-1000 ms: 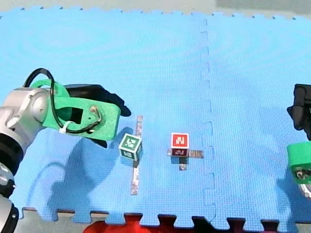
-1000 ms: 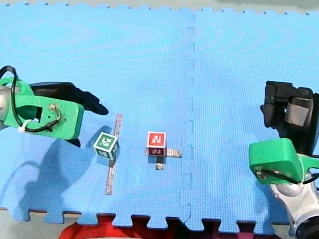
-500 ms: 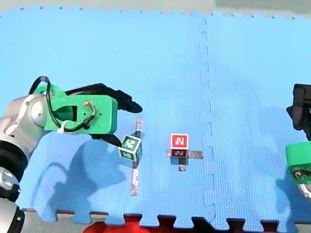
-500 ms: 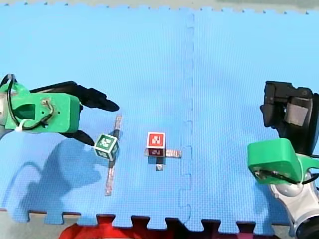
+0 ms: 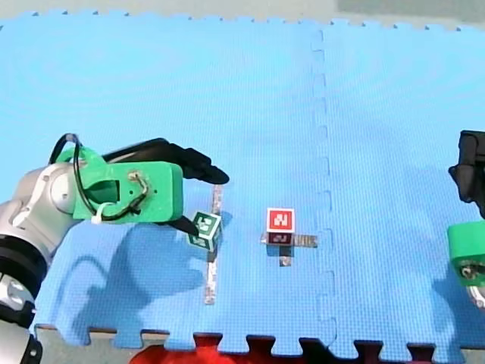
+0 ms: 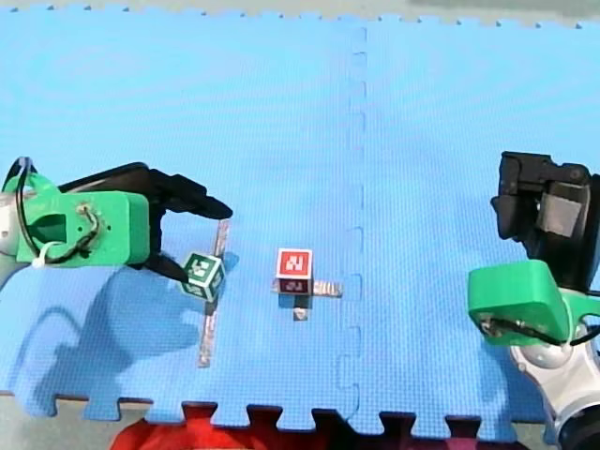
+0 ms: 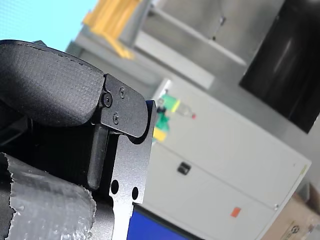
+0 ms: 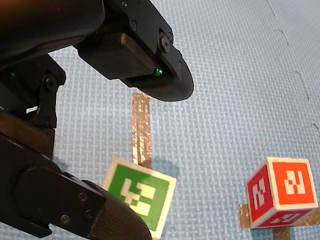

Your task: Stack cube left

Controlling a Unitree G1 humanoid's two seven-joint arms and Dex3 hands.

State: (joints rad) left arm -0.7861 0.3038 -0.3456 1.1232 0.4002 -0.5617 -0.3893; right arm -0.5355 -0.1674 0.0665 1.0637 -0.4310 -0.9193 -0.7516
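Green cube (image 5: 204,229) lies just beside fingertips of the left hand (image 5: 178,155).

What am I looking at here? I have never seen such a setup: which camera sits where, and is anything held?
This is a humanoid robot with two arms and three-finger hands. Two pictures look down from its head at a blue foam mat; two come from cameras at its wrists. On the mat stand a green cube and a red cube, apart, each on grey tape strips. The left hand has fingers on either side of the green cube, not closed on it; the second wrist view shows this close up. The right hand is at the mat's right edge, holding nothing. The first wrist view faces into a room.
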